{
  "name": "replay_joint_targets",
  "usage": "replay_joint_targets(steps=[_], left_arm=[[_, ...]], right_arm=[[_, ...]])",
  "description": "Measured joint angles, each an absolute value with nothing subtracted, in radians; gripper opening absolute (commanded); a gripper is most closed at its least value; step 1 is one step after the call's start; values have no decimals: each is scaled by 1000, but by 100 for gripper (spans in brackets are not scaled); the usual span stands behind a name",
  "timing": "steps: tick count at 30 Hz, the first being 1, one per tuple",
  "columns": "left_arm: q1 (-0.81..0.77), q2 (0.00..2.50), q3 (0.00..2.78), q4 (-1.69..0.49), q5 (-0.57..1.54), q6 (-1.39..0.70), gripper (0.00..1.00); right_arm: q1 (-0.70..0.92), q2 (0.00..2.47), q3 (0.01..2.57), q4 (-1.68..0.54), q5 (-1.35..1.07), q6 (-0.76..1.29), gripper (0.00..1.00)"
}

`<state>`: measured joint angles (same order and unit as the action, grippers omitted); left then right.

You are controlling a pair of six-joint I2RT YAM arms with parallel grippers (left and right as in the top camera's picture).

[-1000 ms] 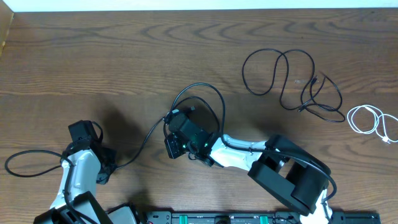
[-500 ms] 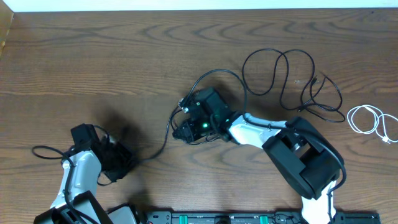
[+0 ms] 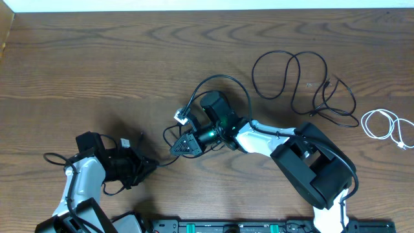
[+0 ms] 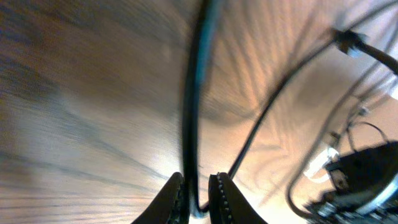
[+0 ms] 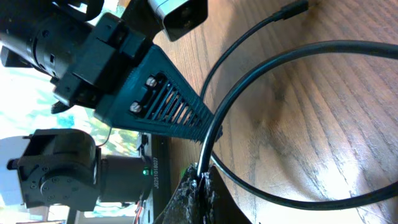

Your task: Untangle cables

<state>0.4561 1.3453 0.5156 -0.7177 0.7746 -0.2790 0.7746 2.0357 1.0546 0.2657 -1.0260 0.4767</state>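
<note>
Has one black cable (image 4: 189,93) in part-open left hand (image 4: 198,186) at 7 o'clock and closed right hand (image 3: 176,149) at centre, probably keeping it away from looped black cord (image 3: 297,81) at 2 o'clock and white cord (image 3: 387,126) at 3 o'clock.

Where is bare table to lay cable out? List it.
Bare: the table's upper left, above the left arm, left of the loose black loops. Crowded: low centre, where both arms' fingers are at the slack black cable, and far right, the loops beside the white cable.
</note>
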Motion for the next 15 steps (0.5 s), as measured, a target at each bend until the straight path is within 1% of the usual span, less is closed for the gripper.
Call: replay_joint_targets(steps=[6,12,15], left_arm=[[456,1346,516,-765,866,-279,17],[456,1346,516,-801,967,-275,17],[456,1346,516,-801,1021,-272,17]], right_arm=[[779,2036,1054,252,-1033,417,11],[800,2036,1054,251,-1034,361,12],[812,2036,1054,251,-1036,335,16]])
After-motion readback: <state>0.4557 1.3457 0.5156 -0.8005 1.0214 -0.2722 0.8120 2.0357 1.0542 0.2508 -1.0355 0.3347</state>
